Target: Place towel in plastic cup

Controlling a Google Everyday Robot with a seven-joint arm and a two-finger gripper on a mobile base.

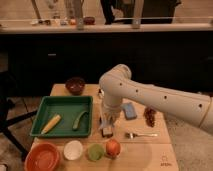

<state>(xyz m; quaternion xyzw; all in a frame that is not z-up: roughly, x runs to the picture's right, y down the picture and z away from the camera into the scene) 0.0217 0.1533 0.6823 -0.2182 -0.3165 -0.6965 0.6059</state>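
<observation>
The towel (pixel 107 131) is a small tan block with dark sides on the wooden table, just right of the green tray. My gripper (pixel 105 122) hangs straight down from the white arm and is right over the towel, hiding most of it. I cannot tell whether it touches the towel. The plastic cup (pixel 95 151), light green and round, stands near the table's front edge, below and a little left of the gripper, between a white cup (pixel 73 149) and an apple-like fruit (pixel 113 147).
A green tray (pixel 45 107) holds a corn cob (pixel 51 123) and a green vegetable (pixel 79 120). There is a blue sponge block (pixel 129 110), a dark red cluster (pixel 150 116), a fork (pixel 140 134), a dark bowl (pixel 75 85) and an orange bowl (pixel 42 158). A counter runs behind.
</observation>
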